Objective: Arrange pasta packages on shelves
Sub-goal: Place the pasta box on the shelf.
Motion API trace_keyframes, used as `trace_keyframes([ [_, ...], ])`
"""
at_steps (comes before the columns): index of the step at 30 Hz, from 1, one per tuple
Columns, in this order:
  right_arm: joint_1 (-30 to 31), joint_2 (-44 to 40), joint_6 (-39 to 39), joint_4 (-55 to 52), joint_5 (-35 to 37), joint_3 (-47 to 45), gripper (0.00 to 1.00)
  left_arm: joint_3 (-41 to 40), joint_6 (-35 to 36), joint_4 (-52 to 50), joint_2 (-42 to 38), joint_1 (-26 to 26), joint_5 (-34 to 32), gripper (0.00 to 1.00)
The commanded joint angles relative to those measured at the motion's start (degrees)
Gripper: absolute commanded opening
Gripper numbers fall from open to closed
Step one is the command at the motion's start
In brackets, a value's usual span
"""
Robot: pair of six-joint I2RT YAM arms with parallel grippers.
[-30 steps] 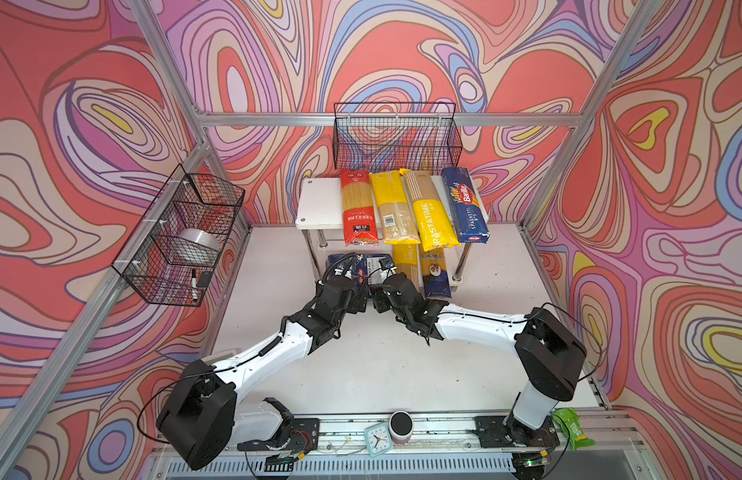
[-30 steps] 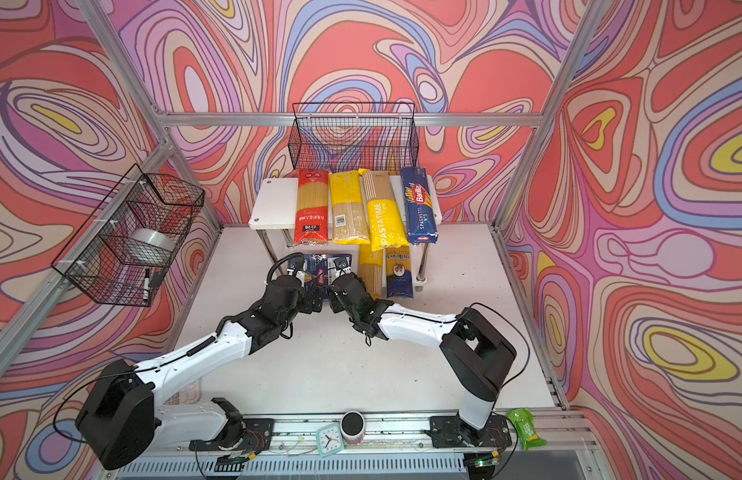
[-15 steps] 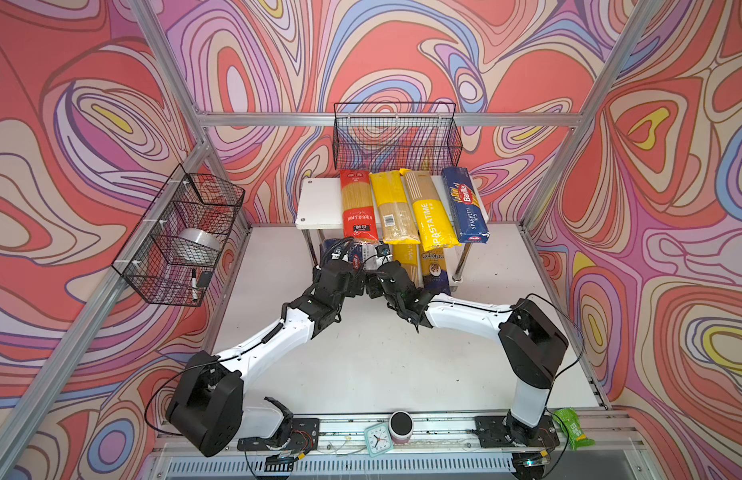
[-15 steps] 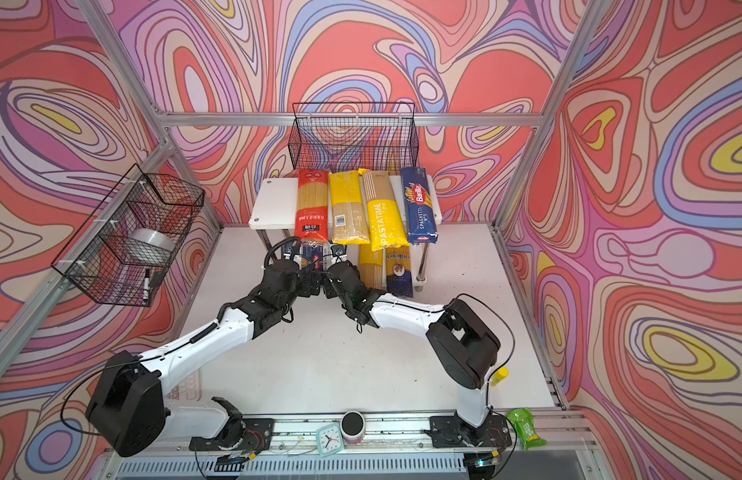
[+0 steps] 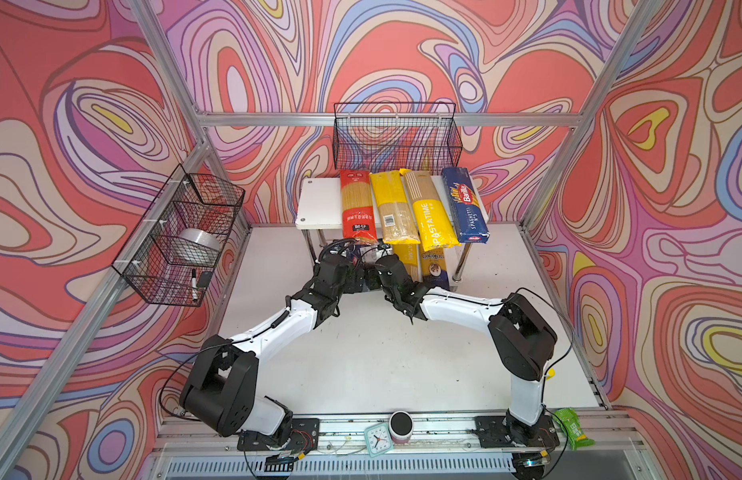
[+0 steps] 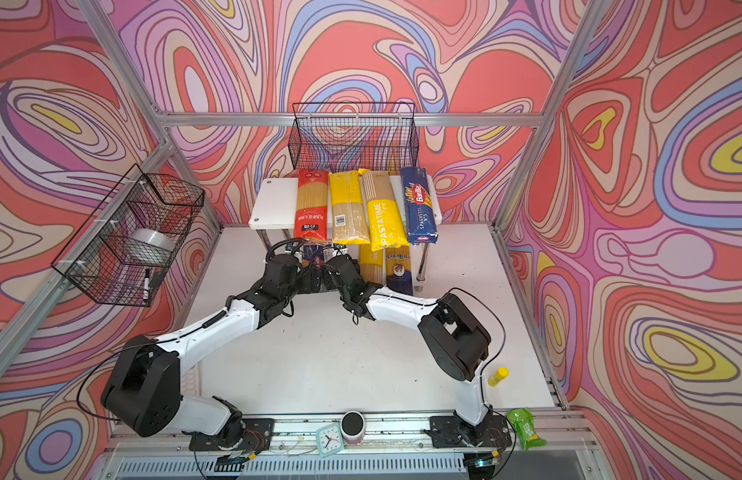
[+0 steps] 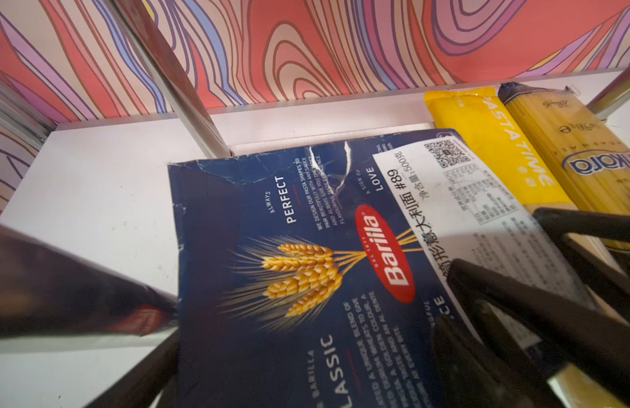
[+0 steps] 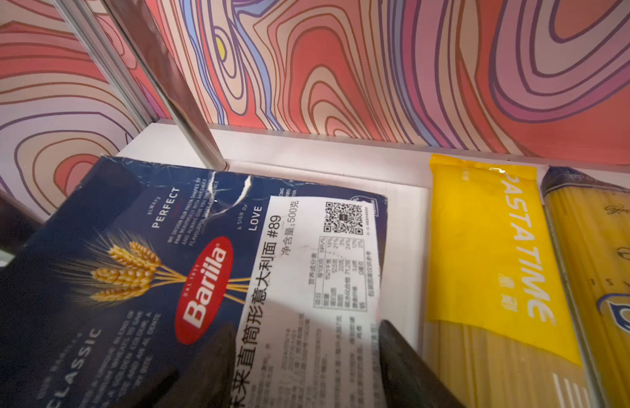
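Now the left fingers (image 7: 77, 307) and right fingers (image 8: 207, 371) are pushing deeper under the rack (image 5: 319, 203), easing the blue box (image 8: 130, 219) onto its lower shelf (image 8: 405, 219); whether they are clamping it is unclear.

Upper centre, the rack's top board (image 5: 319, 203) bears a red bag (image 5: 358, 205), two yellow bags (image 5: 393, 208), a slim blue box (image 5: 465, 205); the lower board (image 8: 409, 219) holds a wide Barilla box (image 8: 165, 247), PASTATIME bag (image 8: 483, 247), yellow-and-dark-blue bag (image 5: 433, 266).
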Motion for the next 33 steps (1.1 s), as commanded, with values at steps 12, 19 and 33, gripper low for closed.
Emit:
trace_keyframes([
  [12,4.0,0.7,1.6,4.4,-4.8,5.4,0.73,8.1,0.9,-1.1,3.2,-2.9,10.4,1.0],
  [19,3.4,0.5,3.1,4.0,-2.8,4.1,0.75,8.8,1.6,-4.7,2.8,-2.2,6.2,1.0],
  [33,3.3,-1.5,2.7,1.5,-8.1,-0.3,0.75,0.4,-1.6,-6.8,-6.0,-1.5,7.4,1.0],
])
